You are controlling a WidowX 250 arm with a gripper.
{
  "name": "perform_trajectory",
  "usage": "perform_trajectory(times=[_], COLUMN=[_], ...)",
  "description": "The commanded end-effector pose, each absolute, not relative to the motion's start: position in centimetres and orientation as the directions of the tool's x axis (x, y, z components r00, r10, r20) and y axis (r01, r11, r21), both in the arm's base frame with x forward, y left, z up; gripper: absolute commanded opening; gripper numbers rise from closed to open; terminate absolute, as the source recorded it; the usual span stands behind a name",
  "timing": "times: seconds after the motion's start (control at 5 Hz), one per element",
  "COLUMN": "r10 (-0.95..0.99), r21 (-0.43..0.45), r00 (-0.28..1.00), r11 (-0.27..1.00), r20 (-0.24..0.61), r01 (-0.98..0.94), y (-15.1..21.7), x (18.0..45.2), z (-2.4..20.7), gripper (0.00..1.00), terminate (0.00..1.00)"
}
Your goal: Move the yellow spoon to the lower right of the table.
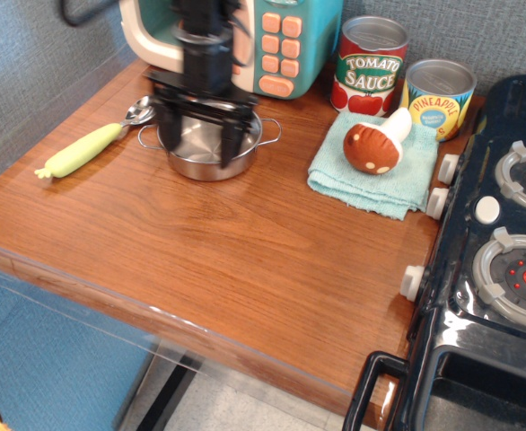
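Observation:
The yellow spoon (88, 146) lies on the brown wood table (245, 251) at the back left, pale yellow-green handle toward the left edge, silver bowl next to the steel pot. My gripper (198, 135) is open and empty, blurred by motion, hanging over the steel two-handled pot (211, 144) just right of the spoon. Its fingers (167, 128) spread across the pot and hide part of it.
A teal toy microwave (272, 40) stands at the back. A tomato sauce can (369, 65) and a pineapple can (438, 97) stand behind a teal cloth (371, 171) with a toy mushroom (375, 144). A black toy stove (496, 260) fills the right side.

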State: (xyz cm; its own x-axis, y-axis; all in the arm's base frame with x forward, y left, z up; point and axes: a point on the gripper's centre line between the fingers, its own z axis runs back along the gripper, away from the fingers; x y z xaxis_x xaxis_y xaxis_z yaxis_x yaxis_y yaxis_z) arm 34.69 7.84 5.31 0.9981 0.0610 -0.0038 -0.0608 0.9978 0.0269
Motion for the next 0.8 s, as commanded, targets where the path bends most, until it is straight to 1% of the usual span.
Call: perform_trajectory(times=[0.0,0.2,0.4,0.6], r10=[-0.053,-0.049,-0.037,-0.026], r21=[0.152,0.200,0.190,0.192], r00=[0.993,0.995,0.998,1.000], r11=[0.988,0.979,0.981,0.981], r20=[0.109,0.091,0.050,0.015], r01=[0.036,0.030,0.027,0.022], y=[14.2,16.6,18.3,19.7], x=[32.4,32.1,32.0,32.6], z=[9.9,10.1,8.7,7.3], gripper=[1.00,1.00,1.00,1.00], terminate=[0.00,0.00,0.00,0.00])
